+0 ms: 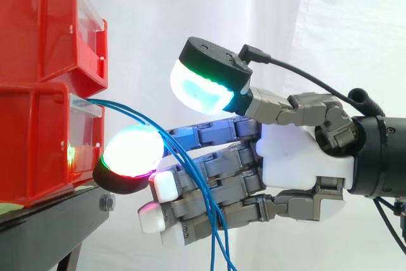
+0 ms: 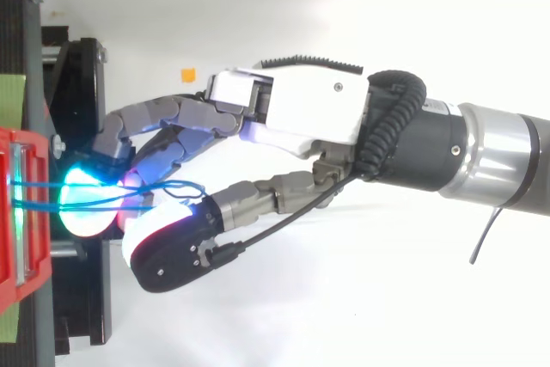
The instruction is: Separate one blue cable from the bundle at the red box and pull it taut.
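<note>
- The hand [image 1: 298,157] comes in from the right with its fingers stretched towards the lower red bin [image 1: 32,144]. The thumb [image 1: 203,90] is lifted well apart above them. It is spread, not clamped on anything you can see.
- The blue cables [image 1: 144,118] leave the front of that bin and arc down and right across the camera side of the fingers. They run off the bottom edge, so you don't get their far ends.
- One glowing fingertip [image 1: 133,150] sits just beside the bin front, under the cables' arc.
- From above, the cables run from the bin over that fingertip towards the thumb pad. Overlapping fingers cover that spot, so you can't tell whether a strand is hooked on a finger.
- Strand count is unclear: they bunch and cross.
- The cables hang curved and close together.
- The upper red bin [image 1: 38,23] is cut off at the top and left. The black stand [image 1: 44,233] under the bins is partly out of frame.
</note>
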